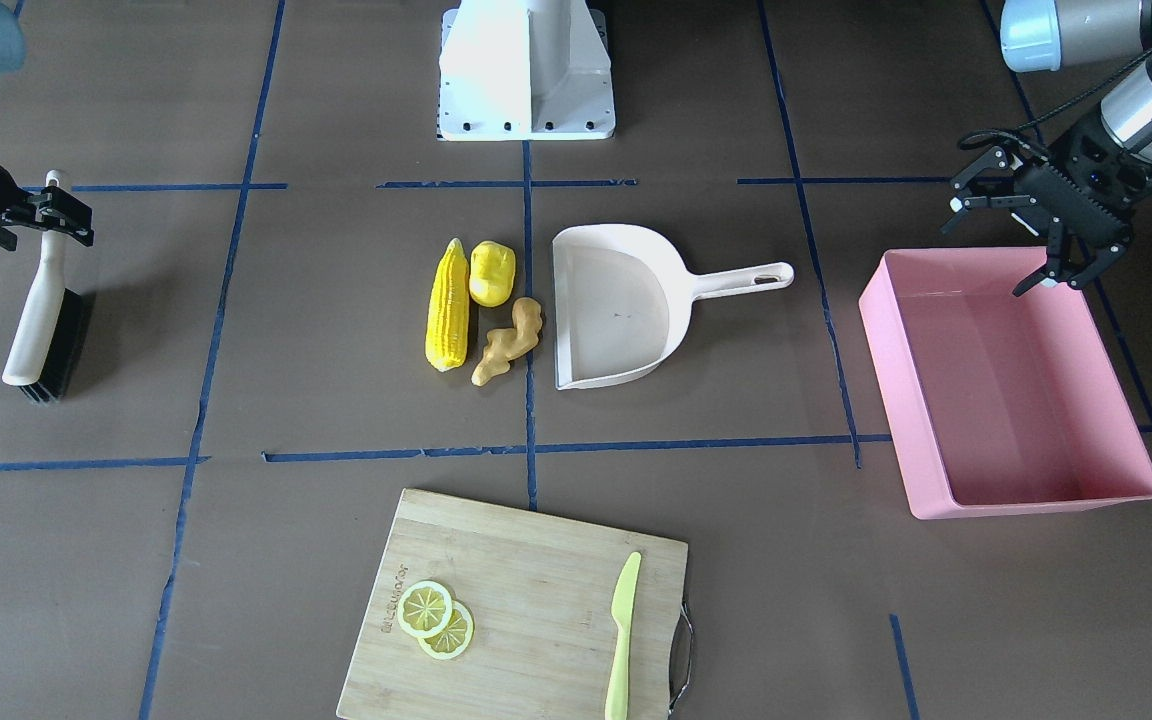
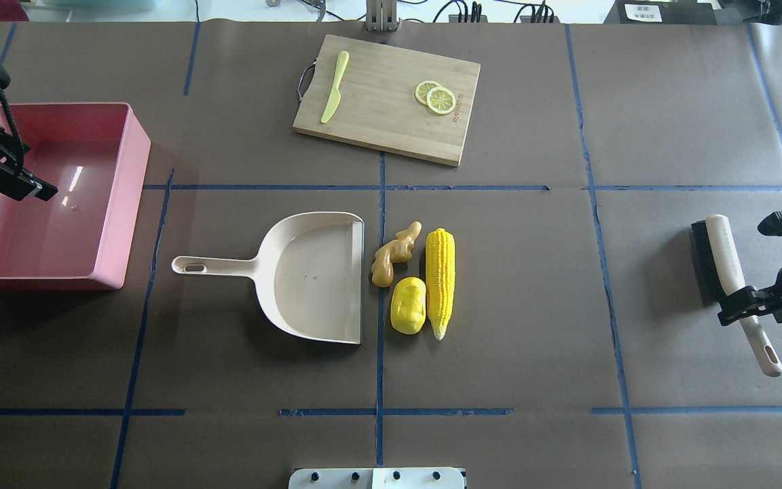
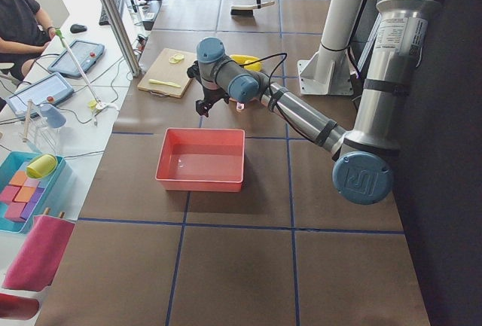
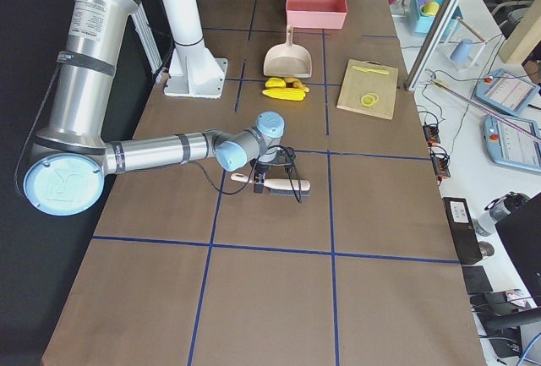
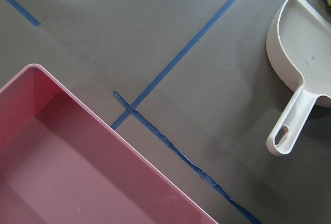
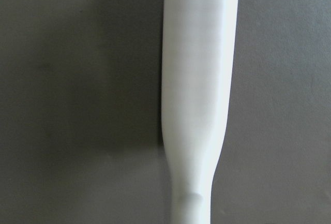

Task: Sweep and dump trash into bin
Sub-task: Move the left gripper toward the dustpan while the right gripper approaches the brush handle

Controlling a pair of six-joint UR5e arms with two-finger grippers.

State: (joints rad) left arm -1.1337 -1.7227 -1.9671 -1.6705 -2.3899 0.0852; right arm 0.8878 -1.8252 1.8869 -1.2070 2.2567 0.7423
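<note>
A: Overhead view, near to far. What do we have at centre?

B: All 3 trash pieces lie on the table at centre frame, just right of the dustpan and its open lip. The rounded yellow lump is lowest. The corn cob lies against its right side. The ginger root sits just above the lump, right beside the lip. The dustpan handle points frame-left.

A: Bin?

B: The pink bin is at the left edge, mid-height, well apart from the trash, with the dustpan between them.

A: Grippers?

B: The right gripper is at the right edge, with fingers either side of the brush handle. The brush lies flat on the table. We cannot tell whether the grip is clamped. The left gripper is at the upper right of the front-facing frame. It is released, fingers spread wide, hanging over the bin's upper rim.

A: Farthest?

B: At top centre of the overhead frame we see a wooden cutting board. 2 overlapping lemon slices sit on its right part and a lime-green knife on its left.
</note>
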